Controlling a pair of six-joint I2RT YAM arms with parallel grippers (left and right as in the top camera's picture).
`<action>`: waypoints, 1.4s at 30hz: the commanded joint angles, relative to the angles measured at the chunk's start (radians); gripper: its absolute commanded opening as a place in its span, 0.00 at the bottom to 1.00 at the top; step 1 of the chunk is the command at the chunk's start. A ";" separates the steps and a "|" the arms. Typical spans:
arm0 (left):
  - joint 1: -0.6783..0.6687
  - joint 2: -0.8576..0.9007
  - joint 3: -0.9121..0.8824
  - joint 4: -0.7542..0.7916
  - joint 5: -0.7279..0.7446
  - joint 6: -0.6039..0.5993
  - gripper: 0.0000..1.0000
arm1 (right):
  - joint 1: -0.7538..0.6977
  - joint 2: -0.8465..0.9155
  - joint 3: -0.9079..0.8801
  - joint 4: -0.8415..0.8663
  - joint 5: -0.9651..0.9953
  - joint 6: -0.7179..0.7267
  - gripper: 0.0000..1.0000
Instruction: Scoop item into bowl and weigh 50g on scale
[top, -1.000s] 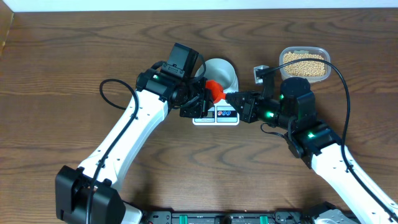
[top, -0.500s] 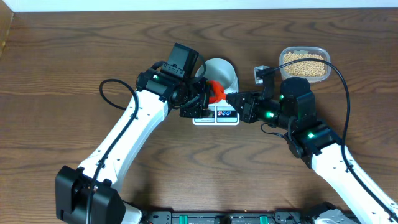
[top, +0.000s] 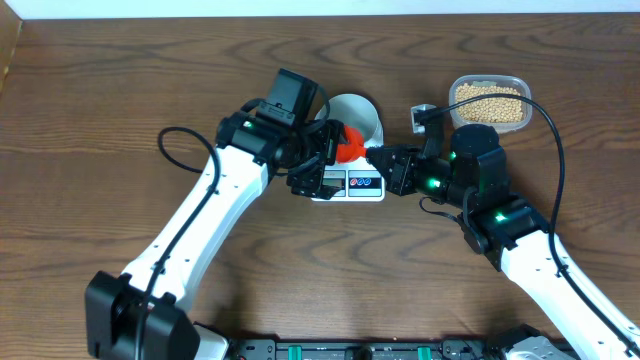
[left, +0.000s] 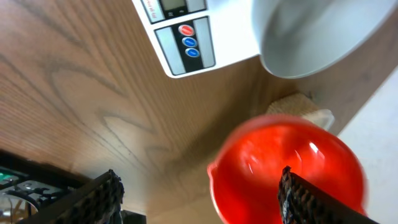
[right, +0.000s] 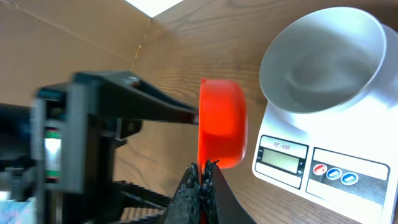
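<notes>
The white bowl (top: 360, 118) (right: 320, 62) stands on the white scale (top: 348, 186) (right: 323, 169), and its inside looks bare. Just in front of them, over the scale's middle, hangs a red scoop (top: 346, 147) (right: 221, 129). My right gripper (top: 378, 160) (right: 203, 169) is shut on the scoop's handle. My left gripper (top: 328, 158) (left: 199, 186) is open, one finger on each side of the scoop's cup (left: 286, 168). No beans show in the cup. The tan beans (top: 489, 103) lie in a clear tub at the back right.
The clear plastic tub (top: 520, 84) stands behind my right arm, near the table's far edge. Both arms crowd the scale from left and right. A black cable loops off the left arm (top: 170, 150). Bare wood lies along the table's left side.
My left jaws have gone from shut on the red scoop to wide open. The scoop stays in my right gripper and has shifted slightly toward the bowl.
</notes>
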 joint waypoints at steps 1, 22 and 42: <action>0.035 -0.074 0.003 -0.002 -0.018 0.074 0.82 | -0.015 0.000 0.017 0.003 0.020 -0.011 0.01; 0.087 -0.287 0.003 -0.003 -0.373 0.796 0.83 | -0.075 -0.002 0.201 -0.263 0.107 -0.106 0.01; 0.087 -0.287 0.001 -0.066 -0.372 1.100 0.83 | -0.077 -0.002 0.616 -0.933 0.756 -0.240 0.01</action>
